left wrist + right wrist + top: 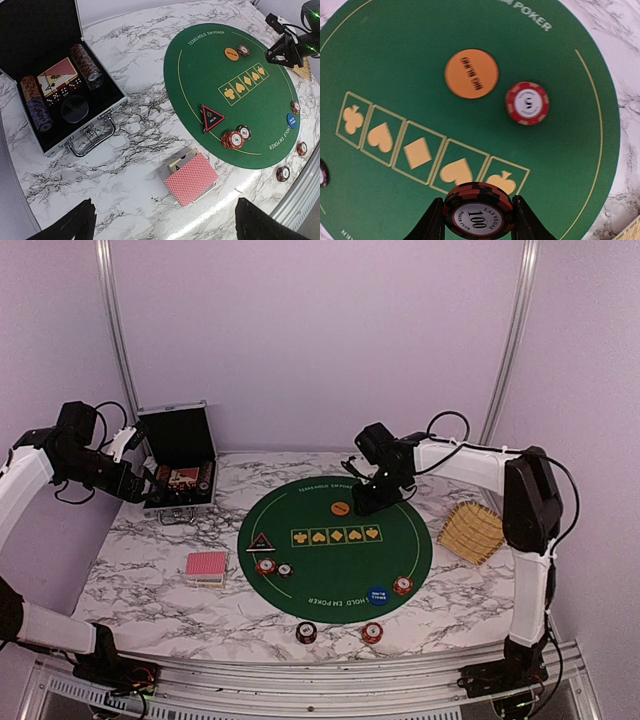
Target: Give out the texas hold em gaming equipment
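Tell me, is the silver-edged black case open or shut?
Open. The lid of the case stands upright, and the left wrist view shows chip rows and a card box uncovered inside.

The left arm (30,475) is reaching in from the left side with its elbow raised and its wrist angling rightward and slightly down. The left gripper (150,482) is hanging with its jaws spread wide, its fingers (70,222) gripping nothing. The right arm (465,458) is rising from its base, bending at the elbow and stretching leftward (forearm nearly level). The right gripper (477,220) is pointing down, its fingertips (431,222) pinching a stack of chips (478,212) by the edges.
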You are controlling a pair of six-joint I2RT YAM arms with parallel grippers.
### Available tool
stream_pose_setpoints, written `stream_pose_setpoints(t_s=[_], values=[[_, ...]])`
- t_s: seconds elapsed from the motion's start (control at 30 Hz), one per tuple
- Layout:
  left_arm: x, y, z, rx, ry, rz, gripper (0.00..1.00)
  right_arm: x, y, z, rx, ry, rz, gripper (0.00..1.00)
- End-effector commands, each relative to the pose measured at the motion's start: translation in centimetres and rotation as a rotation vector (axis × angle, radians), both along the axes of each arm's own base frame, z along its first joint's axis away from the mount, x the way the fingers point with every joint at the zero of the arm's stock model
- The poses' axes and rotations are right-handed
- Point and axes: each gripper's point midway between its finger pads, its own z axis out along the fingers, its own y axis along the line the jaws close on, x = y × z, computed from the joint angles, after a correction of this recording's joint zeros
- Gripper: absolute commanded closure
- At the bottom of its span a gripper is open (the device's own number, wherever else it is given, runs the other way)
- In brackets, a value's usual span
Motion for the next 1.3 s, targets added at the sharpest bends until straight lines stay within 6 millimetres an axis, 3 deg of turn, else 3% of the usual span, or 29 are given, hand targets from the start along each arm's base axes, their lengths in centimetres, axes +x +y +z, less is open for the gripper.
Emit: stream_pose_setpoints(t_s=[0.0, 0.17, 0.37, 0.73, 0.93, 1.27], values=[[-0.1, -0.1, 0.6, -0.008, -0.001, -0.012, 0.01, 4.9, -1.9, 0.3, 0.017, -0.065, -0.093, 0.84], [0.0, -0.1, 0.5, -0.006, 0.001, -0.015, 0.01, 8.4, -4.2, -1.9, 0.031, -0.045, -0.164, 0.85], [0.0, 0.0, 0.4, 0.001, 0.001, -0.013, 0.01, 10.1, -5.5, -4.3, 0.012, -0.018, -0.196, 0.85], [0.2, 0.1, 0.4, 0.012, -0.003, -0.017, 0.01, 10.2, -6.2, -7.1, -0.003, 0.031, -0.208, 0.84], [0.2, 0.1, 0.3, 0.014, 0.0, -0.016, 0.01, 10.1, -6.8, -7.3, -0.012, 0.036, -0.227, 0.65], [0.1, 0.0, 0.3, 0.01, 0.0, -0.018, 0.01, 10.1, -6.9, -6.8, -0.006, 0.03, -0.226, 0.56]])
